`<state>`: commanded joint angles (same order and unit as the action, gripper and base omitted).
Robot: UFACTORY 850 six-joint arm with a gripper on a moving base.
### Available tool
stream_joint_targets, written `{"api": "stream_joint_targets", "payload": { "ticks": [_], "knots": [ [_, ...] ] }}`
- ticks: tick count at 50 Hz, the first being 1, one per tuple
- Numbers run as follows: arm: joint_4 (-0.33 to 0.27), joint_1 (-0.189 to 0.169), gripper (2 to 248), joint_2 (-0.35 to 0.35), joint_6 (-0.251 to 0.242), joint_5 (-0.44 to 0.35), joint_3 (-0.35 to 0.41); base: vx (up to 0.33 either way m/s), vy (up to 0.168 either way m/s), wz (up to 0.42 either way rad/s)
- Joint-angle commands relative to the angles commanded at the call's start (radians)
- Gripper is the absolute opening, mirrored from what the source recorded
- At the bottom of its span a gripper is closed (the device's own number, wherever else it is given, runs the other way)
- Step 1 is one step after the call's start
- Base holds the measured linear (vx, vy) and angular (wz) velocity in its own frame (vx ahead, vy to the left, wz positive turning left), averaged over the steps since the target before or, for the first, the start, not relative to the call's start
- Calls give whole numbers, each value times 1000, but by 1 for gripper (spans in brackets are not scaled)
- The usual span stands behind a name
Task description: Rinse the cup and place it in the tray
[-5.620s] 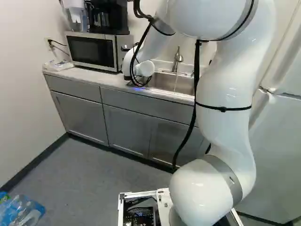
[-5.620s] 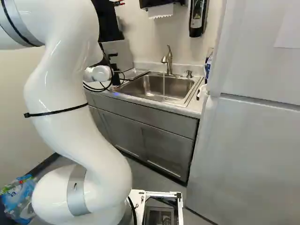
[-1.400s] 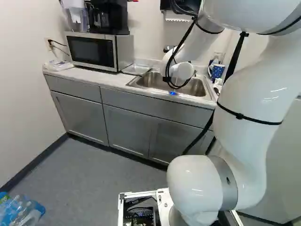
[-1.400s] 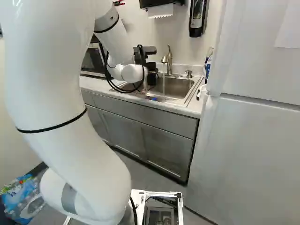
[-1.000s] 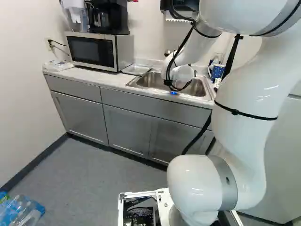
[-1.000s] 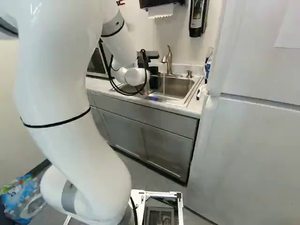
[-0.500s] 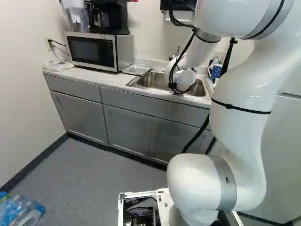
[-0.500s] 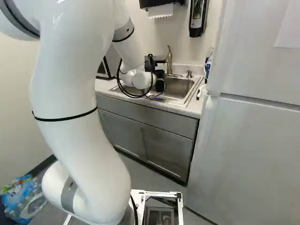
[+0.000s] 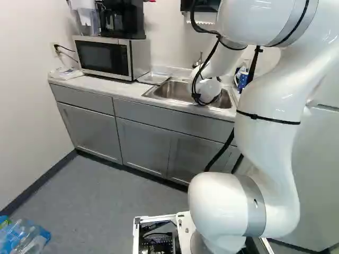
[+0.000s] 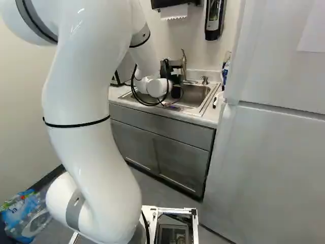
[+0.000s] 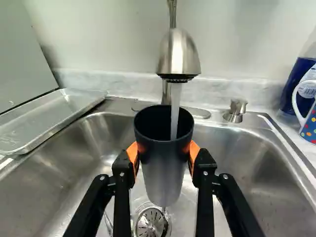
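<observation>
The cup (image 11: 162, 173) is up over the sink (image 11: 266, 182), and water (image 11: 175, 111) from the tap (image 11: 178, 54) runs into its open top. The claw (image 10: 175, 79) is squeezing the cup between both orange pads (image 11: 132, 154). The tray (image 11: 49, 121) lies by the sink's side edge, next to the microwave (image 9: 103, 57). A dotty mug (image 11: 311, 126) is near the sink's other back corner.

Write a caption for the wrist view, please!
The gripper holds a dark cup over the sink while water from the faucet runs into it.
</observation>
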<state>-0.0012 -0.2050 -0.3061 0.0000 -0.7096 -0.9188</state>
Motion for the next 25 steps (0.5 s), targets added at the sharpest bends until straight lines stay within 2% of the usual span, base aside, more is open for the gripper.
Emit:
{"api": "stream_joint_targets", "payload": {
  "ticks": [25],
  "knots": [
    [0,0,119,0,0,0,0,0,0,0]
  ]
}}
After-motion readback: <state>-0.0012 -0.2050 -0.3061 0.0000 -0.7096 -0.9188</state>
